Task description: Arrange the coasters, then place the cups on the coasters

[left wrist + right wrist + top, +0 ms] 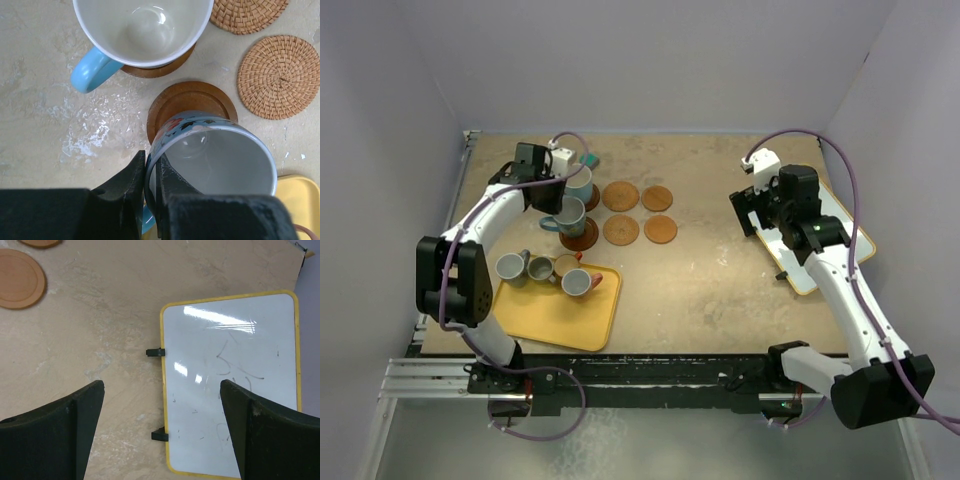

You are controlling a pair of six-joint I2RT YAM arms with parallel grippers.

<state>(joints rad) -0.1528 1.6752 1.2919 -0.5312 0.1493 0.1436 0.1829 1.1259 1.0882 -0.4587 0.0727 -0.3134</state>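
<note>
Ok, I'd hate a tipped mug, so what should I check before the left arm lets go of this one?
1. Left pincer shut on the rim of the patterned blue mug: ok.
2. Mug centred over the dark coaster: cannot tell, the coaster shows only on its far side.
3. Mug base resting on that coaster: cannot tell.
4. Other blue mug stands apart from it: ok.
5. Right pincer open, over the whiteboard, far from the cups: ok.
6. Four bare coasters for the four mugs on the tray: ok.
</note>
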